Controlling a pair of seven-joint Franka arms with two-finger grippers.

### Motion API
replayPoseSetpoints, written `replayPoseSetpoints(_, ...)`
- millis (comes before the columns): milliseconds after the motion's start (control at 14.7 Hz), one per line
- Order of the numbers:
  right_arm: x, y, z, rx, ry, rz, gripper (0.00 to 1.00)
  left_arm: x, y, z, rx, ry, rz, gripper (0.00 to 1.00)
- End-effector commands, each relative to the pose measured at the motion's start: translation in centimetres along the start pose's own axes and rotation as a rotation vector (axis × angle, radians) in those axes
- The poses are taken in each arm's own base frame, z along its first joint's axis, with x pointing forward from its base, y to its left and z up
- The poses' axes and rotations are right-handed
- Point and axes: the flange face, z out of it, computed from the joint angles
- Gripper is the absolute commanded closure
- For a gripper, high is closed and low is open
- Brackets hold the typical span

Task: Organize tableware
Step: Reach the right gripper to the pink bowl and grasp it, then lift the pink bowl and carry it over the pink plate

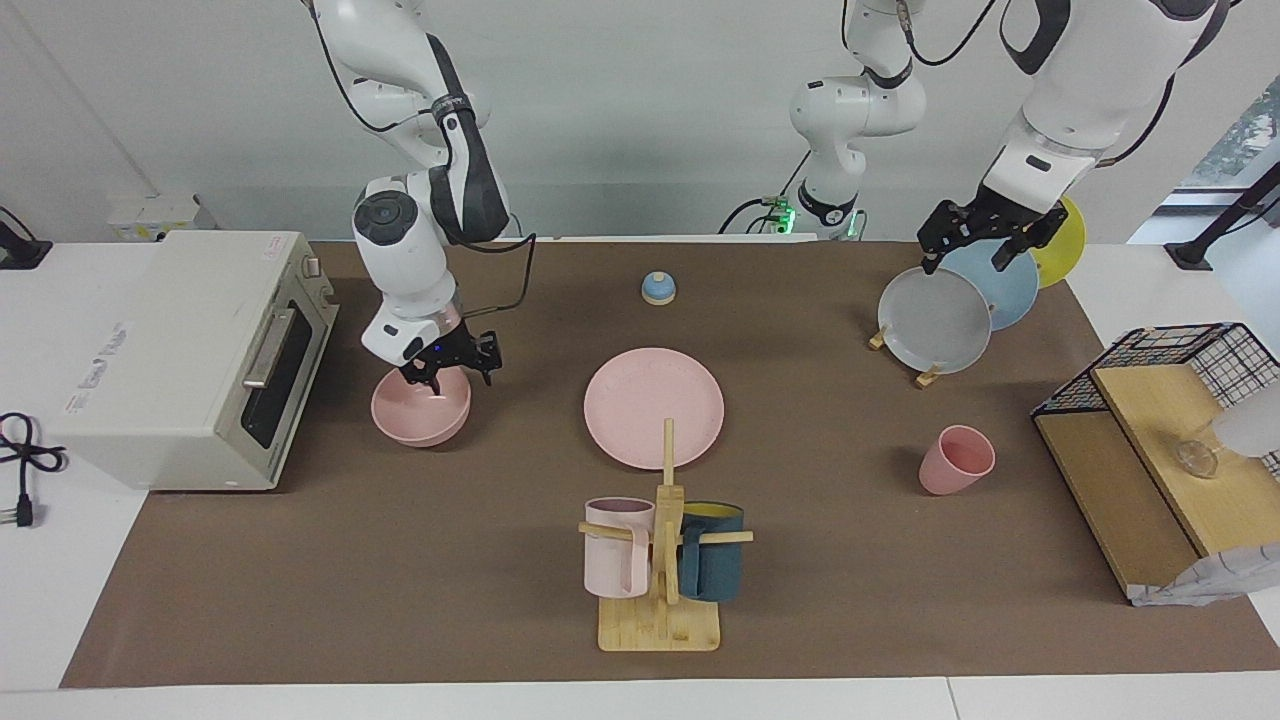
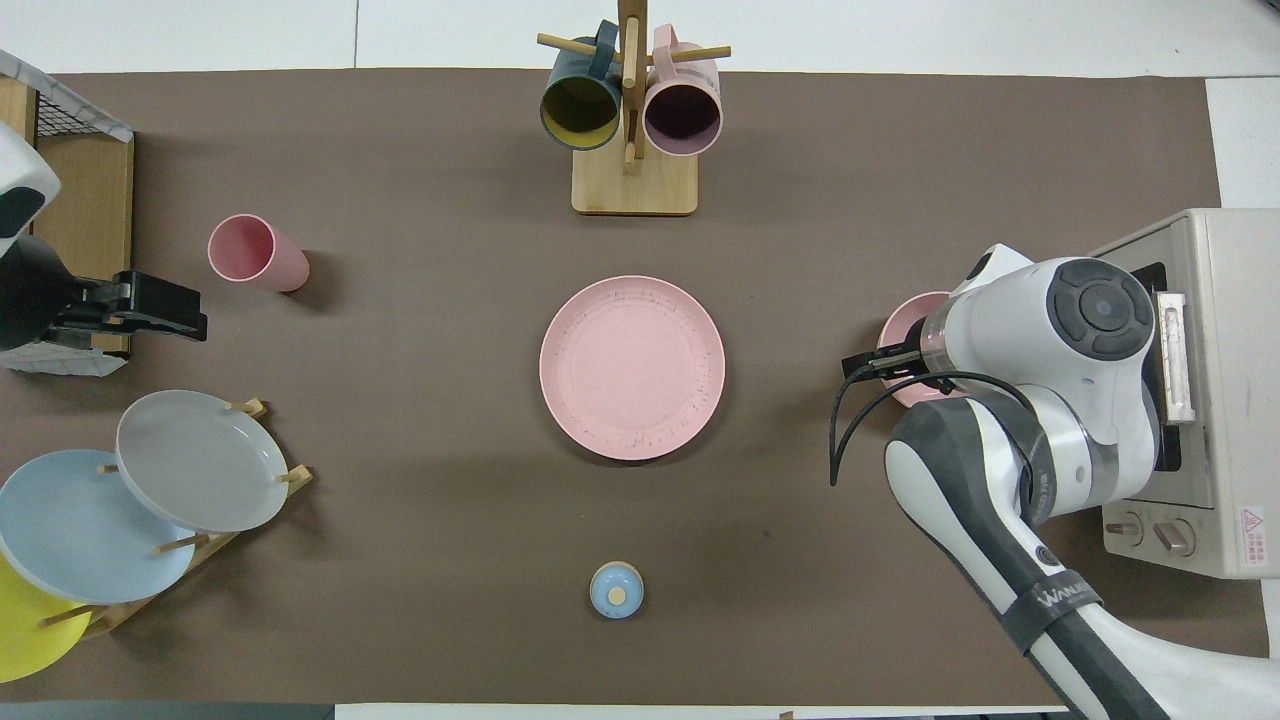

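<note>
The pink plate (image 1: 653,405) (image 2: 632,367) lies flat at the table's middle. The pink bowl (image 1: 420,420) (image 2: 900,325) stands upright in front of the toaster oven, toward the right arm's end. My right gripper (image 1: 445,378) is down at the bowl's rim on the side nearer the pink plate. In the overhead view the arm covers most of the bowl. The pink cup (image 1: 955,460) (image 2: 258,253) stands upright toward the left arm's end. My left gripper (image 1: 975,255) (image 2: 185,315) is open and empty, raised over the gray plate in the rack.
A toaster oven (image 1: 180,350) stands at the right arm's end. A mug tree (image 1: 660,560) with a pale pink and a teal mug stands farthest from the robots. A rack holds gray (image 1: 935,320), blue and yellow plates. A wire shelf (image 1: 1160,440) and a small blue knob (image 1: 658,288) also stand here.
</note>
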Motion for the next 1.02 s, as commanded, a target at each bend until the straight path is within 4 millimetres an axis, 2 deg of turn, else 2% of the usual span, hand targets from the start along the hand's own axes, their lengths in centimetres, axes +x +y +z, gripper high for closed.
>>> replayPoseSetpoints(0, -0.4, 0.4, 1.6, -0.004, 0.004, -0.029, 0.37, -0.2, 0.2, -0.3, -0.005, 0.002, -0.004, 0.00)
replayPoseSetpoints(136, -0.4, 0.3, 1.8, -0.007, 0.005, -0.033, 0.39, -0.2, 0.0, -0.2, -0.004, -0.001, -0.007, 0.00)
replayPoseSetpoints(273, -0.4, 0.4, 1.8, -0.017, 0.011, -0.055, 0.53, -0.3, 0.1, -0.3, -0.004, 0.002, -0.007, 0.00)
replayPoseSetpoints(409, -0.4, 0.5, 1.9, -0.038, 0.007, -0.092, 0.92, -0.3, 0.2, -0.4, -0.004, 0.003, -0.006, 0.00)
replayPoseSetpoints(477, -0.4, 0.5, 1.9, -0.045, 0.003, -0.100, 1.00, -0.3, 0.1, -0.4, -0.004, 0.003, -0.007, 0.00)
replayPoseSetpoints(614, -0.1, -0.1, 1.1, -0.048, -0.022, -0.102, 1.00, -0.3, 0.1, -0.4, -0.004, 0.002, -0.007, 0.00)
replayPoseSetpoints(682, 1.2, -1.0, -1.2, -0.050, -0.040, -0.105, 1.00, -0.3, 0.1, -0.3, -0.004, 0.000, -0.006, 0.00)
replayPoseSetpoints(818, 5.0, -4.4, -5.7, -0.052, -0.094, -0.055, 1.00, -0.3, 0.1, -0.3, -0.004, 0.002, -0.007, 0.00)
replayPoseSetpoints(886, 6.8, -8.5, -8.6, -0.059, -0.088, -0.021, 1.00, -0.2, 0.0, -0.4, -0.005, 0.009, -0.010, 0.00)
replayPoseSetpoints(955, 7.7, -12.5, -10.4, -0.065, -0.062, 0.029, 1.00, -0.1, -0.1, -0.2, -0.006, 0.012, -0.015, 0.00)
